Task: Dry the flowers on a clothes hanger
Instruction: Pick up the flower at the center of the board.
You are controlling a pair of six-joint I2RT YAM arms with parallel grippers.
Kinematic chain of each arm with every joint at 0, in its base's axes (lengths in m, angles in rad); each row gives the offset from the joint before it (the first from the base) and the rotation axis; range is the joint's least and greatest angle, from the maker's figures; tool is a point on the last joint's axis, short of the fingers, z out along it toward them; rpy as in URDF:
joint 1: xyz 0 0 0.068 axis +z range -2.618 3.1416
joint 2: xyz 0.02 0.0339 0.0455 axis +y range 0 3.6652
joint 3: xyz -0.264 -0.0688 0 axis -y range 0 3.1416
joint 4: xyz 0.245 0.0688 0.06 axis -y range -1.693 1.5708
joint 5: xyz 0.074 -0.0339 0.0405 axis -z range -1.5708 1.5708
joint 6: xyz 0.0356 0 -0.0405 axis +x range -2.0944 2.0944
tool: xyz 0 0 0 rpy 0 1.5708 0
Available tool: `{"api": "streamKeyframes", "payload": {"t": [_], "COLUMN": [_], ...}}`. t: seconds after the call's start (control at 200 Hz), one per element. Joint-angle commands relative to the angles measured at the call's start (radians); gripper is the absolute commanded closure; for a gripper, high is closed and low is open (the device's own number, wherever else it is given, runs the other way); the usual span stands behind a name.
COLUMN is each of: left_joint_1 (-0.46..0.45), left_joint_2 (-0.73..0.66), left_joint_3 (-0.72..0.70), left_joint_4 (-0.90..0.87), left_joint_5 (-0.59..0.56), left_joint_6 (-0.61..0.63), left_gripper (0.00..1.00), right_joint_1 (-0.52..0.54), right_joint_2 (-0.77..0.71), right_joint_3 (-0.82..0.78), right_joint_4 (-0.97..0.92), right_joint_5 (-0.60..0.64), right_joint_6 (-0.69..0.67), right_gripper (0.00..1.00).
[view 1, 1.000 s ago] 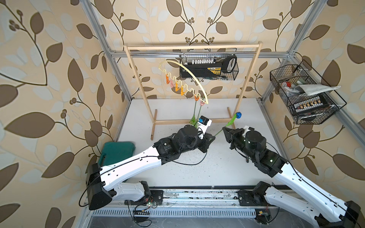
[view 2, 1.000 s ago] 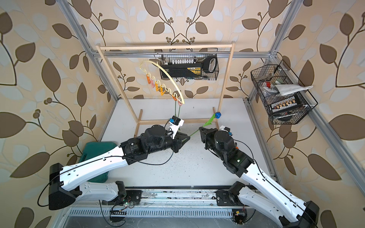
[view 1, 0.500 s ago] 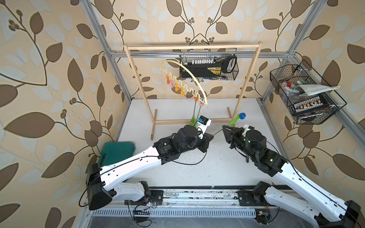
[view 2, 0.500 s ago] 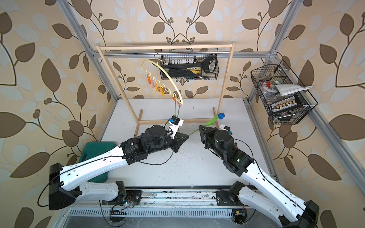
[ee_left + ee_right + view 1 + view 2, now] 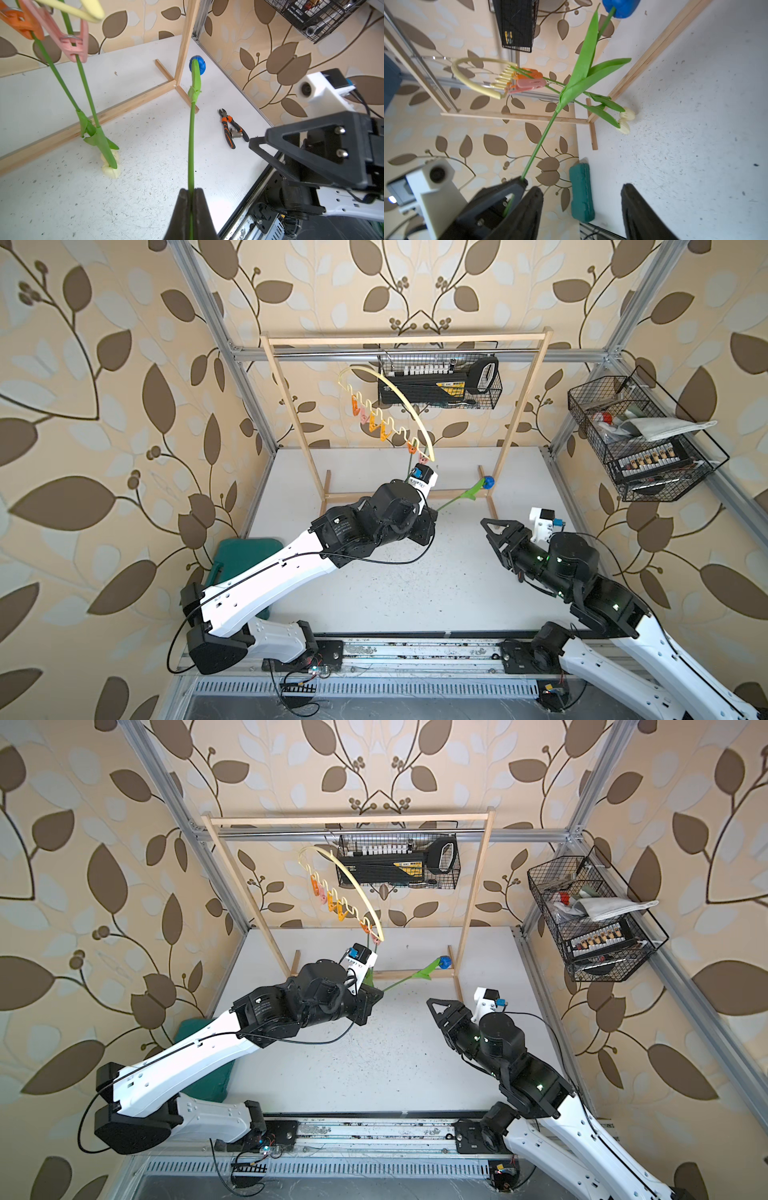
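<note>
Only wrist views: cream tulip heads (image 5: 107,171)

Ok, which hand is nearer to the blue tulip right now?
Left. The left hand is shut on the stem end of the blue tulip, touching it. The right hand is open and apart from it, off to the robot's right, holding nothing.

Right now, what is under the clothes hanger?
Under the clothes hanger, two cream tulips hang head-down from its orange peg and pink peg, heads reaching the table. In both top views the left arm hides those heads.
</note>
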Motion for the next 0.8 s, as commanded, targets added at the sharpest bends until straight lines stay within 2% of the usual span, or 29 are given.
{"api": "streamKeyframes", "payload": {"t": [0.0, 0.135, 0.255, 0.335, 0.52, 0.685, 0.795], "left_joint_1": [0.026, 0.078, 0.095, 0.103, 0.137, 0.175, 0.198], "left_joint_2": [0.007, 0.043, 0.072, 0.095, 0.117, 0.148, 0.146], "left_joint_3": [0.143, 0.284, 0.355, 0.384, 0.389, 0.415, 0.416], "left_joint_4": [-0.253, -0.412, -0.509, -0.576, -0.639, -0.678, -0.678], "left_joint_5": [0.044, 0.163, 0.205, 0.214, 0.317, 0.42, 0.483], "left_joint_6": [-0.032, -0.047, -0.058, -0.062, -0.076, -0.08, -0.081], "left_gripper": [0.95, 0.94, 0.93, 0.94, 0.96, 0.97, 0.97], "right_joint_1": [-0.002, -0.001, 0.005, 0.019, 0.076, 0.151, 0.192], "right_joint_2": [0.04, 0.142, 0.205, 0.208, 0.263, 0.369, 0.398], "right_joint_3": [0.117, 0.209, 0.228, 0.203, 0.201, 0.251, 0.243], "right_joint_4": [-0.13, -0.219, -0.195, -0.104, 0.073, 0.071, 0.078], "right_joint_5": [-0.123, -0.172, -0.23, -0.241, -0.284, -0.309, -0.257], "right_joint_6": [-0.487, -0.8, -0.979, -1.073, -1.195, -1.252, -1.286], "right_gripper": [0.34, 0.25, 0.26, 0.28, 0.41, 0.45, 0.48]}}
